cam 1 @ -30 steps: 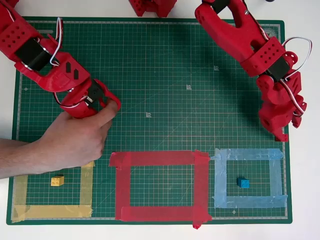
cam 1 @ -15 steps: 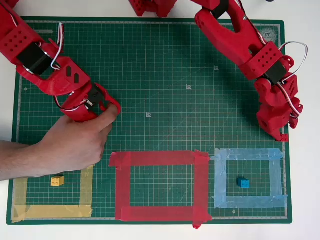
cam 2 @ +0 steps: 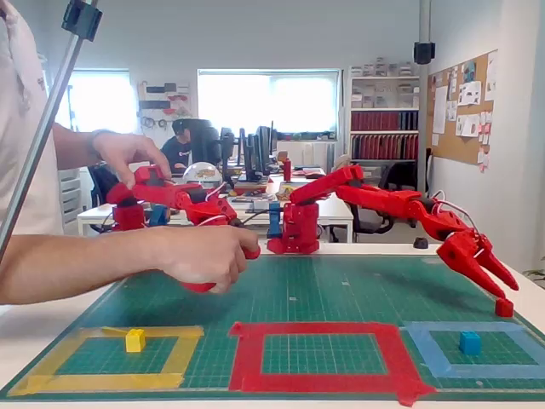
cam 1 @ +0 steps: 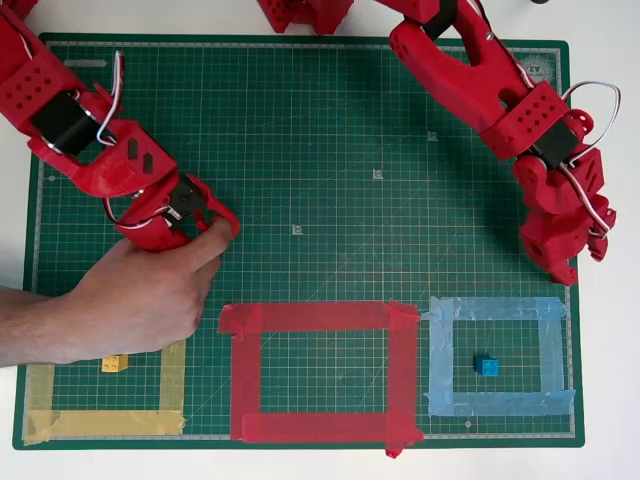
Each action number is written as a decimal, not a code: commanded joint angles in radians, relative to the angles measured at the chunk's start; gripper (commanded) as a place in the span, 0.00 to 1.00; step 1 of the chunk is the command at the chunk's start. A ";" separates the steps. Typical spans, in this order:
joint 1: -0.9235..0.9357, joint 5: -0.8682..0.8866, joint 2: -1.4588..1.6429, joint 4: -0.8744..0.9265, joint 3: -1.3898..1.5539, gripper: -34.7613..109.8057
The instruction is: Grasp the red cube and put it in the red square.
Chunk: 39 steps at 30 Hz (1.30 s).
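Note:
The red cube [cam 2: 504, 307] lies at the right edge of the green mat, just above the light-blue frame's far right corner. In the overhead view the red cube [cam 1: 569, 274] is mostly covered by the fingertips. My gripper [cam 2: 507, 291] points down at it with its tips right over it, and in the overhead view the gripper [cam 1: 575, 262] sits at the mat's right edge. The jaws look slightly apart; the cube rests on the mat. The red square [cam 1: 250, 370] is the red tape frame at the front middle, nothing inside it, also in the fixed view [cam 2: 247, 358].
A blue cube [cam 1: 486, 366] sits inside the light-blue tape frame [cam 1: 440, 360], in front of my gripper and to its left. A yellow cube [cam 1: 114, 363] lies in the yellow tape frame [cam 1: 100, 422] at the front left. A person's hand [cam 1: 140, 295] reaches over the mat's left side.
My arm has stretched slightly toward the mat's right edge and the gripper has stayed about as low over the red cube. The cube has not moved. The person's hand drifted left.

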 commanded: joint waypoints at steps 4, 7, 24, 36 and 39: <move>0.011 -0.037 0.029 -0.026 -0.052 0.39; 0.012 -0.038 0.023 -0.032 -0.054 0.39; 0.018 -0.051 0.006 -0.049 -0.018 0.39; 0.026 -0.055 -0.002 -0.049 -0.006 0.39; 0.026 -0.055 -0.002 -0.049 -0.006 0.38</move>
